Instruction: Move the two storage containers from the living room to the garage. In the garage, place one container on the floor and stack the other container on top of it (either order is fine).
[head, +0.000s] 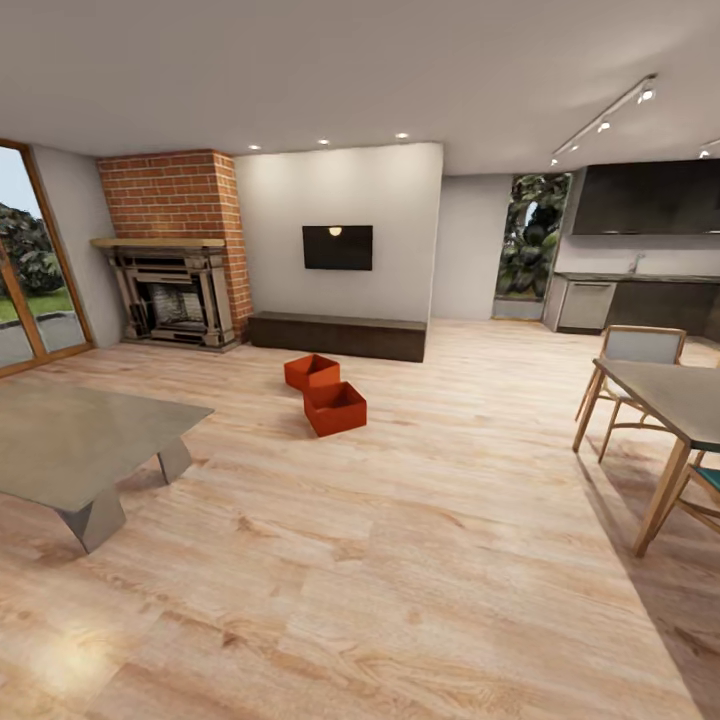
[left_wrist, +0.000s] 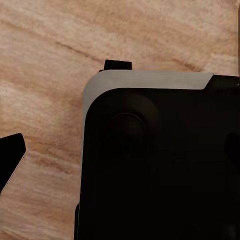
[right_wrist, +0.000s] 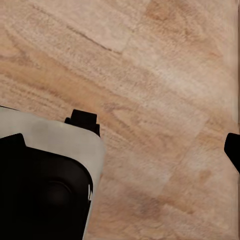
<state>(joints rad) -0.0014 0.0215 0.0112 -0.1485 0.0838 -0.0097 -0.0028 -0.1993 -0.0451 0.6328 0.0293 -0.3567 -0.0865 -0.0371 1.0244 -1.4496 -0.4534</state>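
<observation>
Two orange-red storage containers stand open-topped on the light wood plank floor of the living room, in the middle of the head view. The farther container (head: 312, 371) sits just in front of the long low dark cabinet (head: 338, 336). The nearer container (head: 335, 408) is right beside it, corner to corner. Both are several steps ahead of me. My left gripper (left_wrist: 120, 160) and right gripper (right_wrist: 125, 145) hang open and empty over the planks beside my own dark base (left_wrist: 160, 165). The garage and its floor are out of view.
A low grey coffee table (head: 70, 440) stands at the near left. A dining table (head: 670, 395) with wooden chairs (head: 635, 350) is at the right. Brick fireplace (head: 175, 250), wall TV (head: 338, 247) and glass doors (head: 30, 280) line the far side. Open planks lead to the containers.
</observation>
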